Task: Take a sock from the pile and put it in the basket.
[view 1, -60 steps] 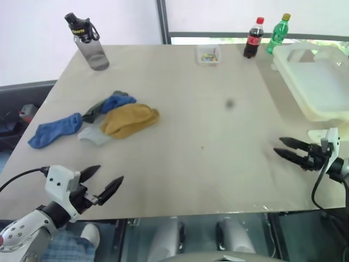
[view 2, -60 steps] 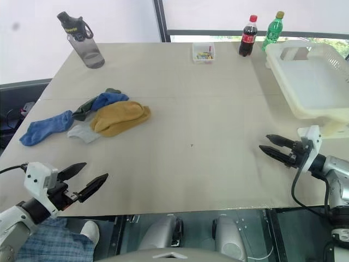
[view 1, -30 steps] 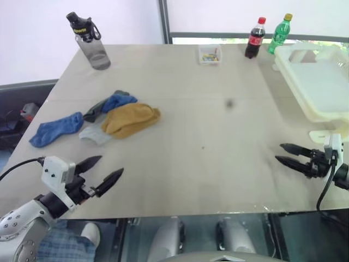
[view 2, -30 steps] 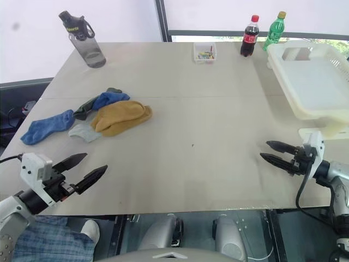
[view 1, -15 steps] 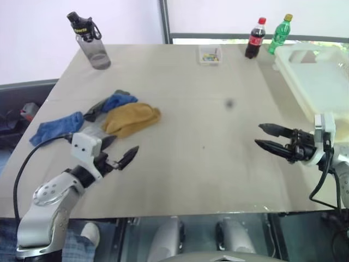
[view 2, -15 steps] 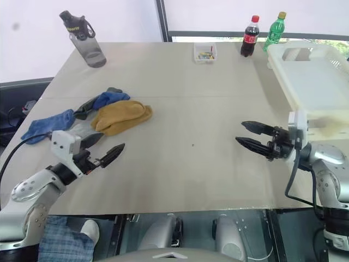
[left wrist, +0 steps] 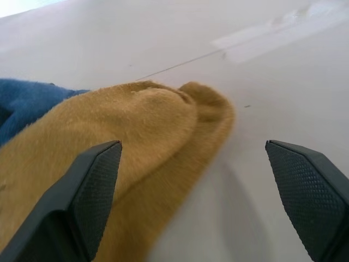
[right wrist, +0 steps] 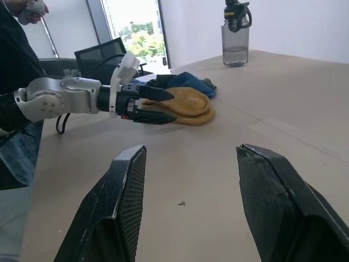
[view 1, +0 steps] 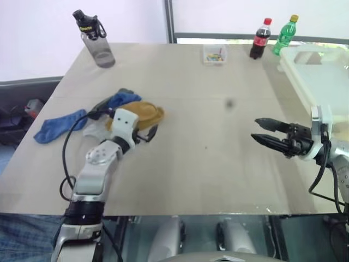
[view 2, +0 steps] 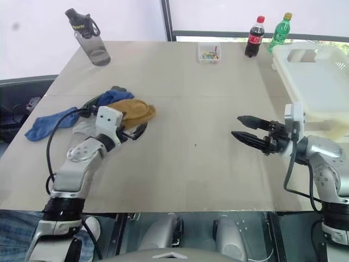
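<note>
Mustard sock [left wrist: 136, 142], left fingers [left wrist: 90, 188] spread beside it

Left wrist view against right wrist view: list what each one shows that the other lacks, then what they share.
Left wrist view alone: the left hand's own open fingertips up close. Right wrist view alone: the water bottle, a person's sleeve, the whole left hand and the right hand's fingers. Shared: the mustard sock, blue sock and table.
</note>
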